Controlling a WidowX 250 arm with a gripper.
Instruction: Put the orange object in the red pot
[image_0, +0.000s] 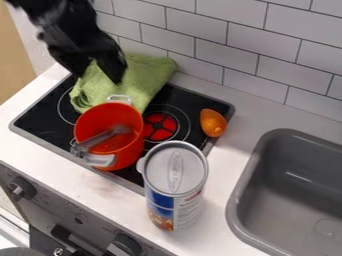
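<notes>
Orange object (213, 123) is rounded and elongated, broad in the middle, narrowing at the ends; smooth, slightly shiny, darker toward its upper end, small pale spot near the lower one; lies on the cooktop's (40, 125) right edge, right of the glowing burner (160, 126), outside the red pot (100, 116). Gripper (98, 78) at upper left over the green cloth (143, 72), fingers parted, cloth visible between them, nothing in hold; arm cut off by the top edge, details blurred; whether fingertips touch cloth, can't tell. Grey utensil (103, 137) lies across the pot's opening, hides part of the inside; canister (175, 197) covers some of the cooktop's near edge; sink (264, 150) cut off at right and bottom. Counter strips separate the object from the tile wall (267, 60) and sink; room around its right side.
</notes>
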